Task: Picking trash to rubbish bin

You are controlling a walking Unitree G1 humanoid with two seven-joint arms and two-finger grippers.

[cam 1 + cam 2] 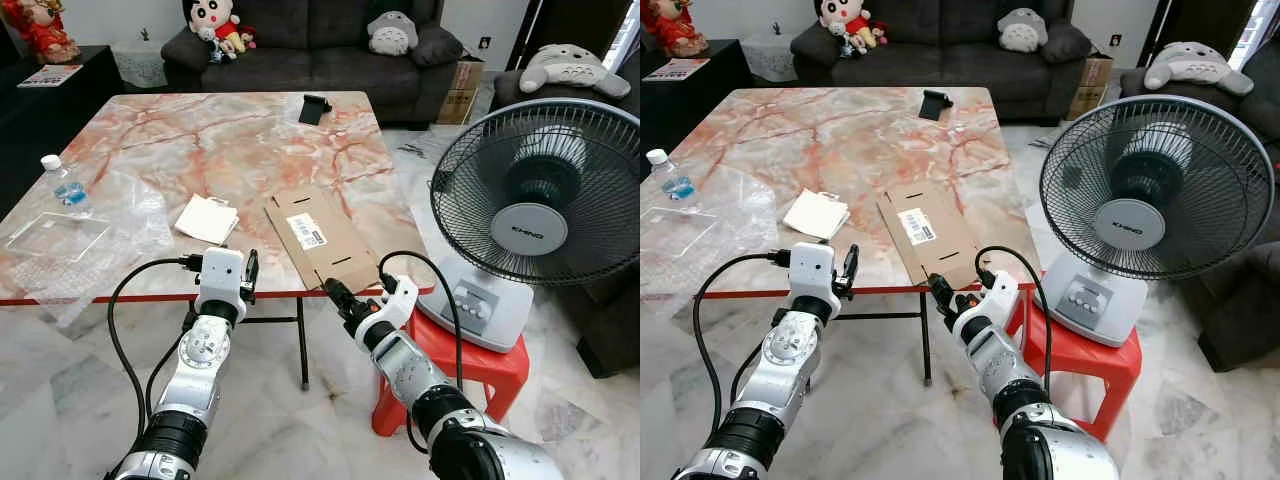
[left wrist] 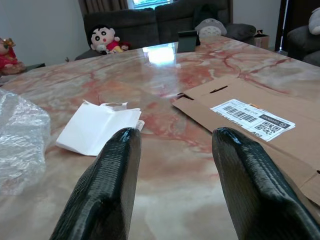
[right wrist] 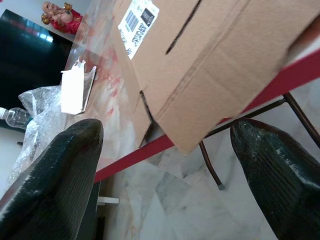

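A flattened brown cardboard sheet with a white barcode label (image 1: 320, 237) lies on the pink-veined marble table (image 1: 200, 140), reaching to the table's near edge, where one corner juts slightly past the red rim. The right gripper (image 1: 330, 287) hangs just below and in front of that overhanging corner, fingers spread wide; in the right wrist view the cardboard's corner sits between the two black fingertips (image 3: 60, 165) without touching either. The left gripper (image 1: 249, 275) is raised at the near edge, left of the cardboard, its fingers (image 2: 107, 185) also parted wide and holding nothing. Ahead of it, a folded white paper piece (image 1: 207, 219) lies on the table just beside the cardboard's left side. Crumpled clear bubble wrap (image 1: 90, 250) covers the near left corner, with a small clear plastic water bottle (image 1: 66, 186) standing at the left edge. A small black object (image 1: 315, 108) rests near the far edge. A grey electric fan (image 1: 535, 200) stands on a red plastic stool (image 1: 480, 370) to the right of the table.
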